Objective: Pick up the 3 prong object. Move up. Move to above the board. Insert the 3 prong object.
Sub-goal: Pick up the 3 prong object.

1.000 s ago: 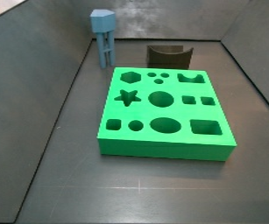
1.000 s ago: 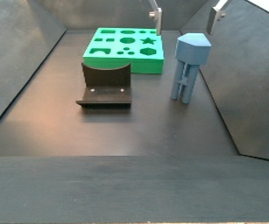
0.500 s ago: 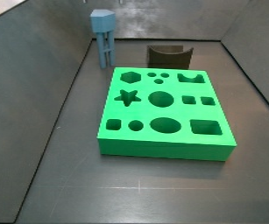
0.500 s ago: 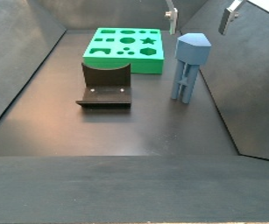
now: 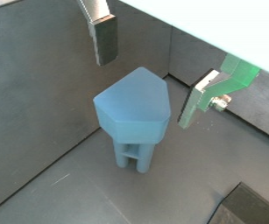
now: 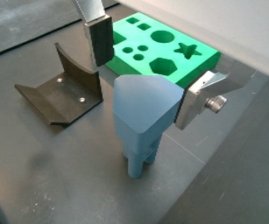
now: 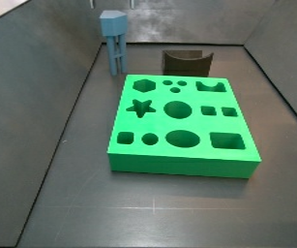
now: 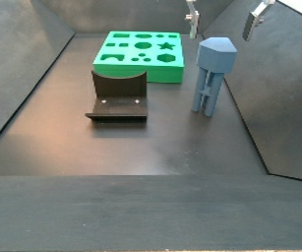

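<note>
The 3 prong object stood upright on its thin legs on the dark floor, near a side wall and well apart from the board, which lay flat further back with its shaped cutouts facing up. In a side view, the fixture stood on the floor just in front of the board. The gripper hung above the 3 prong object with its jaws wide apart, holding nothing; in both wrist views the fingers flanked the blocky blue head without touching it.
</note>
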Controlling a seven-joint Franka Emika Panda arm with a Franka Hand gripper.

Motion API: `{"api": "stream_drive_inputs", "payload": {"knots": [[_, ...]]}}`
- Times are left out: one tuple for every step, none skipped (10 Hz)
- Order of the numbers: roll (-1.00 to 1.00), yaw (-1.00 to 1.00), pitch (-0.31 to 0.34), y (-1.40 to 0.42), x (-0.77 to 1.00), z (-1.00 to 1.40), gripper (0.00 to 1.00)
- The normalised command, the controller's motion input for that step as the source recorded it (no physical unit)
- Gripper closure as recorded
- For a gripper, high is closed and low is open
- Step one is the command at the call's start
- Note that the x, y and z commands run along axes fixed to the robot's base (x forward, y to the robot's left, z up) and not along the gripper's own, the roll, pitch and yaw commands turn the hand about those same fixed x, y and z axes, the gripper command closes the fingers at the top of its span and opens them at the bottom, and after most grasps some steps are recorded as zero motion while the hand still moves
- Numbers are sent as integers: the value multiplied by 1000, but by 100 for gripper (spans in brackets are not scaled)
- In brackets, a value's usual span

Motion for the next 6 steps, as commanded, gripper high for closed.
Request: {"api": "stream_drive_inputs", "payload": {"knots": [[-86,-20,-174,-3,-49,-271,0],[-67,0,-120,0,-26,-269,0],[-117,0,-114,0,0,-206,0],[-116,0,-123,0,0,-200,0],[-134,-17,-154,0,0,-269,0],[-130,-29,-170,0,0,-334,0]]}}
